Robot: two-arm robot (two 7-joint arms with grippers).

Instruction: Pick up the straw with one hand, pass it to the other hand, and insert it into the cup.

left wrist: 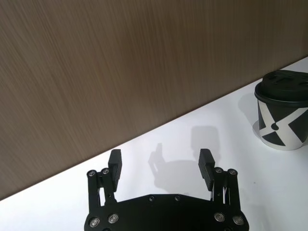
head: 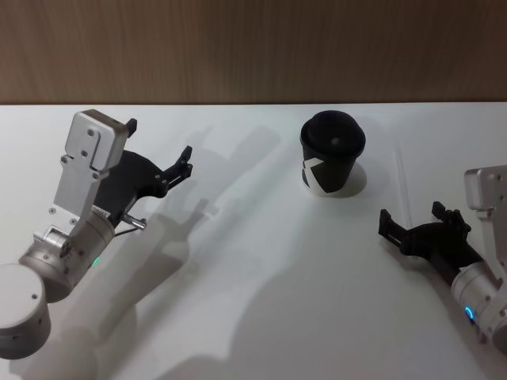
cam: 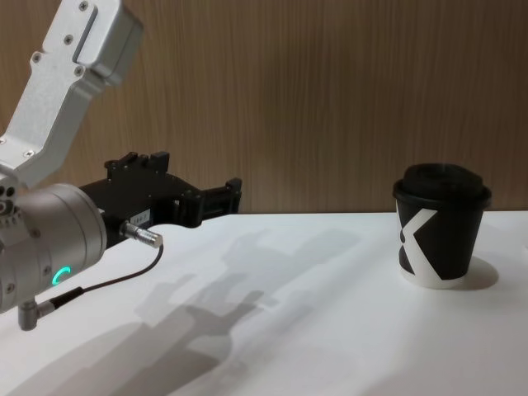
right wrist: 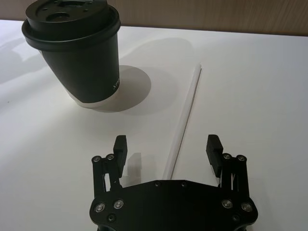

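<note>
The black cup (head: 331, 154) with a domed lid stands upright at the back right of the white table (head: 261, 301). Just right of it the thin white straw (head: 402, 178) lies flat, pointing away from me. My right gripper (head: 412, 215) hovers open at the straw's near end. In the right wrist view the straw (right wrist: 185, 113) runs between the spread fingers of that gripper (right wrist: 167, 144), beside the cup (right wrist: 79, 53), and nothing is gripped. My left gripper (head: 162, 142) is raised at the left, open and empty, facing the cup (left wrist: 284, 115). The chest view shows this gripper (cam: 224, 195) well left of the cup (cam: 441, 227).
A wooden wall (head: 253, 47) runs along the table's back edge. A thin black cable (cam: 107, 285) loops under the left arm. The arms cast shadows across the table's middle.
</note>
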